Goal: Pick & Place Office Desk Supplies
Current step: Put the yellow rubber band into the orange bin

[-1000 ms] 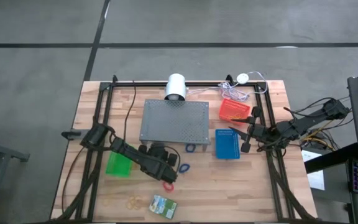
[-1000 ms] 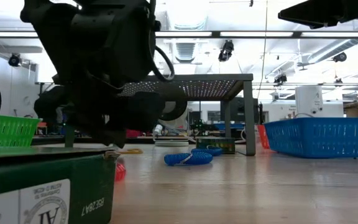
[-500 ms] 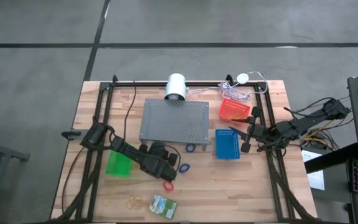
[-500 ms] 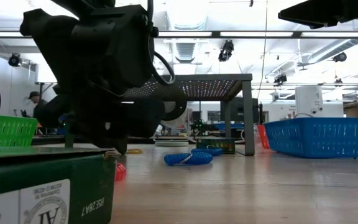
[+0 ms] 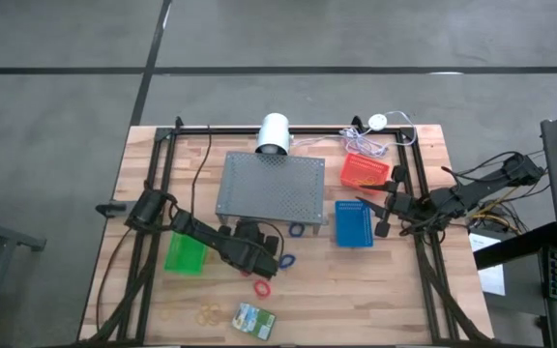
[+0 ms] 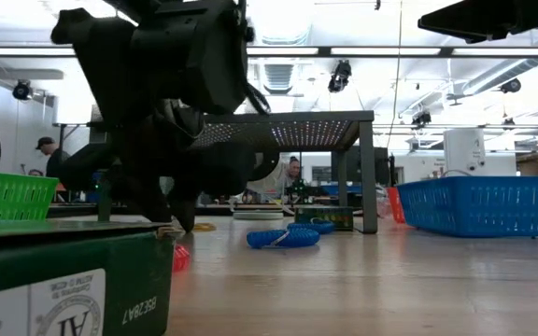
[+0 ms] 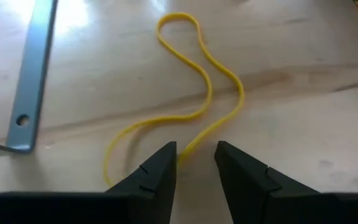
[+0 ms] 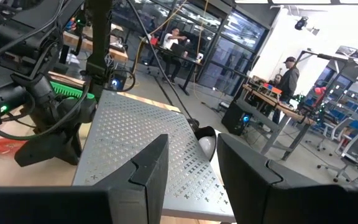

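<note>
**Two grippers open, nothing held, left one down at a yellow rubber band**

Nearest the table's front edge: green-and-yellow crayon box (image 5: 253, 318), lying flat, with a small cluster of tan rubber bands (image 5: 207, 313) just beside it on the left-arm side. Low view has the box right up against the lens.

One step back: red band (image 5: 261, 288) on the bare wood, then a blue band (image 5: 286, 261) just beyond it. Left gripper (image 5: 259, 263) sits low between those and the grey perforated stand (image 5: 271, 188), touching neither. Its wrist view shows the fingers (image 7: 156, 174) apart with a gap, and a thin yellow rubber band (image 7: 199, 109) flat on the wood right at the tips, one strand running into the gap. Not clamped on it. The stand's foot shows at that view's edge.

A second blue band (image 5: 296, 230) lies at the stand's front edge. Green basket (image 5: 185, 256) is on the left side, near the left arm's base.

Further right: blue basket (image 5: 354, 224), red basket (image 5: 365, 171) behind it near the back rail.

Right gripper (image 5: 383, 215) waits at the right side just beside the blue basket, fingers parted, empty.

Table (image 5: 385, 295) is wood planks.
</note>
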Controlling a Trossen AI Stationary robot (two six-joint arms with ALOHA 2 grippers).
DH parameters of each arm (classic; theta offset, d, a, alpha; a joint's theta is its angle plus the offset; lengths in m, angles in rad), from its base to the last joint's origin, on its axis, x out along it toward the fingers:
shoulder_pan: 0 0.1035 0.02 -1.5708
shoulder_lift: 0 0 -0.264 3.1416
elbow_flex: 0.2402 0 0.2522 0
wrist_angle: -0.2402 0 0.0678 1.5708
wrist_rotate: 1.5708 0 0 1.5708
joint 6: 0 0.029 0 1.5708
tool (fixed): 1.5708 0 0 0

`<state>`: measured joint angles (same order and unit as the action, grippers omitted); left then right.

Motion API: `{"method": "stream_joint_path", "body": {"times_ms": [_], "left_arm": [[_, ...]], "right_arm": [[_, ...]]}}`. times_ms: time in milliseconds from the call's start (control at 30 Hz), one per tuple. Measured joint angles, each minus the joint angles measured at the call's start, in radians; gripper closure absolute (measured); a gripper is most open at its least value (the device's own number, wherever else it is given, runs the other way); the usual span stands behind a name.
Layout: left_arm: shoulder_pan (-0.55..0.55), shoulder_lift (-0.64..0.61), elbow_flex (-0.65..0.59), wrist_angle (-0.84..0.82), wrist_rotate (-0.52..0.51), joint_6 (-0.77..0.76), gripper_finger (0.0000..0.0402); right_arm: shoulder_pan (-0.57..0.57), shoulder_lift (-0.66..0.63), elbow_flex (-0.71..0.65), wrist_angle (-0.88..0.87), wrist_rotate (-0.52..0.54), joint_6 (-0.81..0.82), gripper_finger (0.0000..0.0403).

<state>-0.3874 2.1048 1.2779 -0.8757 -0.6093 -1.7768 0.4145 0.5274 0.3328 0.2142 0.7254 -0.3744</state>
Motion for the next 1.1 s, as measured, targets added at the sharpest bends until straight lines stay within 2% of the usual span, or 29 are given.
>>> {"method": "stream_joint_path", "body": {"times_ms": [200,433,733,933,1100], "left_arm": [[-0.007,0.002,0.031,0.011,0.039,0.054,0.0281],[-0.012,0.001,0.027,0.034,0.034,0.148,0.0284],[-0.022,0.003,0.035,0.02,0.014,0.155,0.0284],[-0.034,-0.004,0.106,-0.021,0.033,0.2,0.0284],[-0.036,-0.011,0.164,-0.061,-0.016,0.248,0.0284]], "right_arm": [[0.0,0.0,0.0,0.0,0.0,0.0,0.0268],[0.0,0.0,0.0,0.0,0.0,0.0,0.0268],[0.0,0.0,0.0,0.0,0.0,0.0,0.0268],[0.0,0.0,0.0,0.0,0.0,0.0,0.0268],[0.0,0.0,0.0,0.0,0.0,0.0,0.0268]]}}
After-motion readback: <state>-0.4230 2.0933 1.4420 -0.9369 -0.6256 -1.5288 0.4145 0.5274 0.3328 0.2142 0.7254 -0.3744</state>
